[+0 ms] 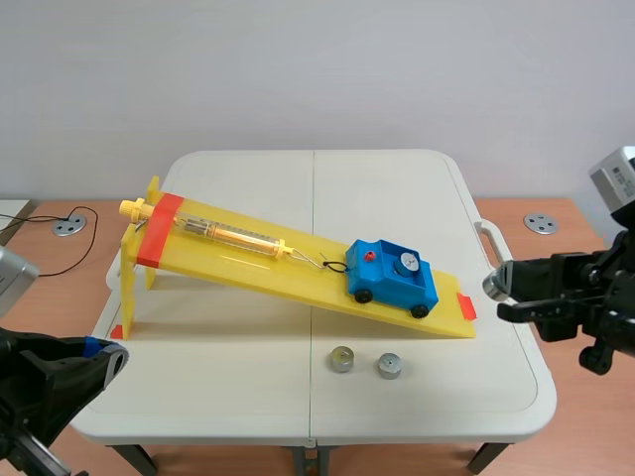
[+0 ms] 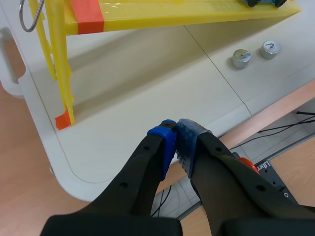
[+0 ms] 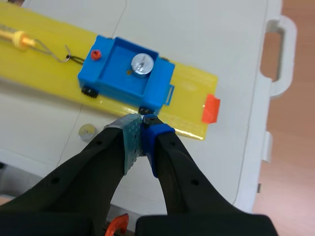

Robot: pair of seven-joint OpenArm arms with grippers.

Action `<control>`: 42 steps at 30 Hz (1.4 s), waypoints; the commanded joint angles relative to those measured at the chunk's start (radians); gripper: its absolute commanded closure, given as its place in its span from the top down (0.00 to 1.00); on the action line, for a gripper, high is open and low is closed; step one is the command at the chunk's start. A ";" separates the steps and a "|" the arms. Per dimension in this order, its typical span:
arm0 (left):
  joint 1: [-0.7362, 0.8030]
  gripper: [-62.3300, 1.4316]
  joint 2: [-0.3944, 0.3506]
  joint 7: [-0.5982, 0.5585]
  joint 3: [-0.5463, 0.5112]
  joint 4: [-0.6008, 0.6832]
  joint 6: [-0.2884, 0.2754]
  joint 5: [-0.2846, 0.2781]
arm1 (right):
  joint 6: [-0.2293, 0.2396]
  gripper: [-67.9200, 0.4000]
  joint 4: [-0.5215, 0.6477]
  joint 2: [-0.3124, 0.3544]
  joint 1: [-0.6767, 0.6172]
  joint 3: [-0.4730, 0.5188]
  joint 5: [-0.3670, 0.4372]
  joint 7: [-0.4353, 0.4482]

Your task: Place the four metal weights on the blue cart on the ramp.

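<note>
Scene, ramp: the yellow ramp slopes down toward the right arm. The blue cart sits at its low end, just short of the edge.
Scene, table: a loose weight and a second loose weight lie side by side on the table, between the ramp and the front edge.
Scene, right gripper: it hangs off the ramp's low end and is shut on nothing.
Left wrist, left gripper: its pads are pressed together on nothing, over the table's front corner.
Right wrist: the fingers are closed. The cart weight lies inside the cart, and only one loose weight shows.
</note>
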 commanded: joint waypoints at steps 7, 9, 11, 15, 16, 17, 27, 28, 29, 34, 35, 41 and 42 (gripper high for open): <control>-0.020 0.08 0.008 -0.097 -0.016 0.071 -0.025 -0.070 | 0.038 0.02 -0.071 -0.082 0.227 -0.027 0.072 0.131; -0.020 0.08 0.008 -0.097 -0.016 0.071 -0.025 -0.070 | 0.038 0.02 -0.106 -0.103 0.262 -0.027 0.072 0.131; -0.020 0.08 0.008 -0.097 -0.016 0.071 -0.025 -0.070 | 0.038 0.02 -0.142 -0.125 0.295 -0.027 0.071 0.132; -0.020 0.08 0.008 -0.097 -0.016 0.071 -0.025 -0.070 | 0.044 0.02 -0.212 -0.163 0.357 -0.028 0.071 0.132; -0.020 0.08 0.008 -0.097 -0.016 0.071 -0.025 -0.070 | 0.049 0.02 -0.232 -0.171 0.372 -0.028 0.071 0.131; -0.020 0.08 0.008 -0.097 -0.016 0.071 -0.025 -0.070 | 0.054 0.02 -0.254 -0.178 0.386 -0.029 0.071 0.131; -0.020 0.08 0.008 -0.097 -0.016 0.071 -0.025 -0.070 | 0.057 0.02 -0.416 -0.190 0.494 -0.085 0.061 0.133; -0.020 0.08 0.008 -0.097 -0.016 0.071 -0.025 -0.070 | 0.057 0.02 -0.426 -0.190 0.502 -0.089 0.060 0.138; -0.020 0.08 0.008 -0.097 -0.016 0.071 -0.025 -0.070 | 0.058 0.02 -0.436 -0.190 0.509 -0.091 0.060 0.138; -0.020 0.08 0.008 -0.097 -0.016 0.071 -0.025 -0.070 | 0.061 0.02 -0.482 -0.190 0.535 -0.095 0.056 0.134; -0.020 0.08 0.008 -0.097 -0.016 0.071 -0.025 -0.070 | 0.061 0.02 -0.488 -0.190 0.535 -0.095 0.056 0.130; -0.020 0.08 0.008 -0.097 -0.016 0.071 -0.025 -0.070 | 0.062 0.08 -0.497 -0.190 0.528 -0.095 0.056 0.123; -0.020 0.08 0.008 -0.097 -0.016 0.071 -0.025 -0.070 | 0.077 0.15 -0.497 -0.189 0.526 -0.094 0.056 0.120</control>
